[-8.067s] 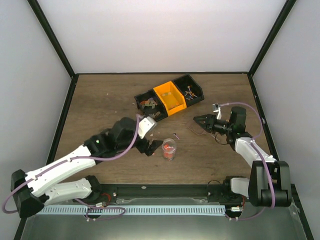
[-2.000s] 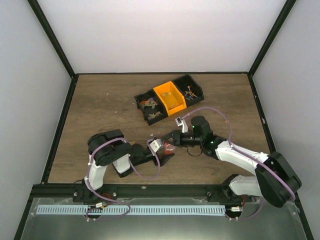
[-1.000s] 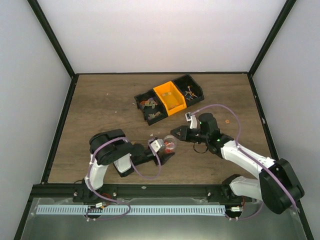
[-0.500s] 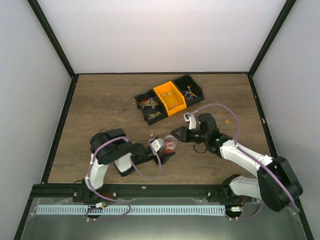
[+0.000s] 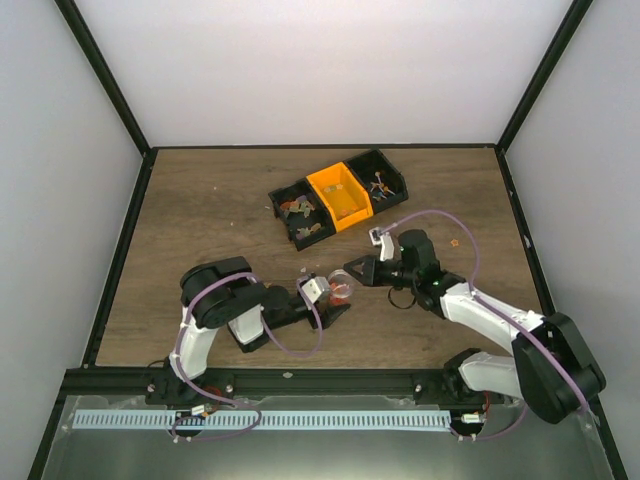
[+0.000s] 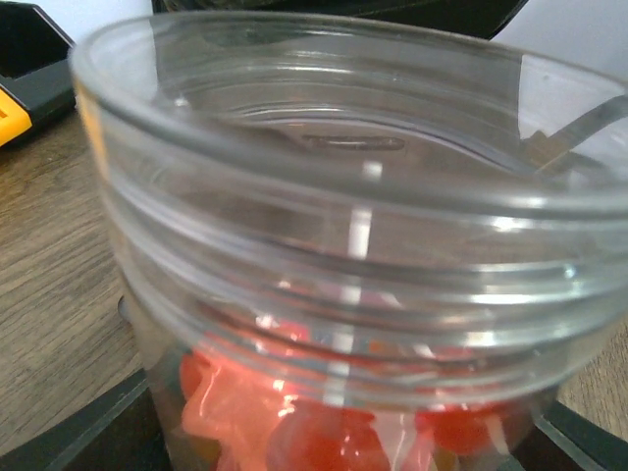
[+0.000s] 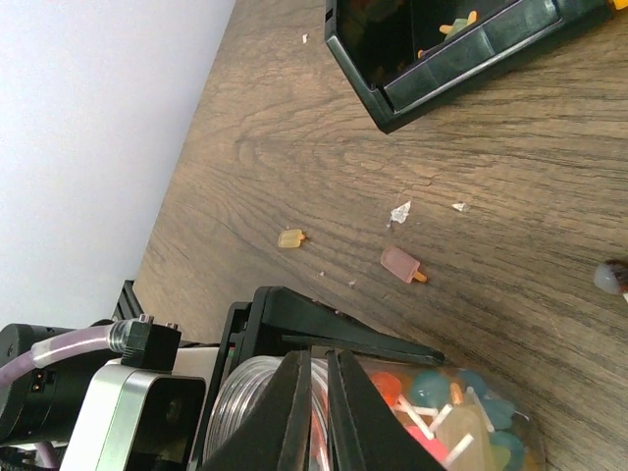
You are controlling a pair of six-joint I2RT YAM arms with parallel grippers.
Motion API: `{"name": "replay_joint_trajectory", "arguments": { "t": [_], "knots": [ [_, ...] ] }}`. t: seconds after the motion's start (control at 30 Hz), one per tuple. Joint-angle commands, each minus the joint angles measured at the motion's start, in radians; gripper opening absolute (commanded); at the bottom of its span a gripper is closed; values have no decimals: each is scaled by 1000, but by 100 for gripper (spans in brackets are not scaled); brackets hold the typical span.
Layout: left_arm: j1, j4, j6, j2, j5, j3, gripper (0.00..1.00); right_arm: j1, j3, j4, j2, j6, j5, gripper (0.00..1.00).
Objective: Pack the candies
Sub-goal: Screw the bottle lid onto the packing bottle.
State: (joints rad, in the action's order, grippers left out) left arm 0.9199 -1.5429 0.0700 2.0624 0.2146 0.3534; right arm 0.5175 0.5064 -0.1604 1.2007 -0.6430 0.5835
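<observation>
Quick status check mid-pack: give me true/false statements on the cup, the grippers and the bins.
1. The left gripper holds the clear cup. True.
2. The cup is empty. False: candies lie inside.
3. The orange bin sits between two black bins. True.
4. The right gripper is wide open. False: it is shut, close to the cup.
5. No candy lies loose on the table. False: a pink candy and a yellow candy lie there.

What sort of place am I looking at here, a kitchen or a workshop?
Probably a robot test cell: two white-and-black robot arms bolted to a wood-grain table, boxed in by bare white walls, with small orange and black plastic bins of sweets.
</observation>
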Motion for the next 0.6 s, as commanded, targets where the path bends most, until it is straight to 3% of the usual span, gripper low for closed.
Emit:
{"name": "replay_joint_trajectory", "arguments": {
  "t": [0.0, 0.57],
  "knots": [
    [-18, -100, 25, 42, -19, -2, 74, 1, -37, 27, -19, 15, 38, 6],
    [-30, -75, 33, 53, -24, 27, 74, 3, -180, 43, -155, -50, 79, 2]
  ]
}}
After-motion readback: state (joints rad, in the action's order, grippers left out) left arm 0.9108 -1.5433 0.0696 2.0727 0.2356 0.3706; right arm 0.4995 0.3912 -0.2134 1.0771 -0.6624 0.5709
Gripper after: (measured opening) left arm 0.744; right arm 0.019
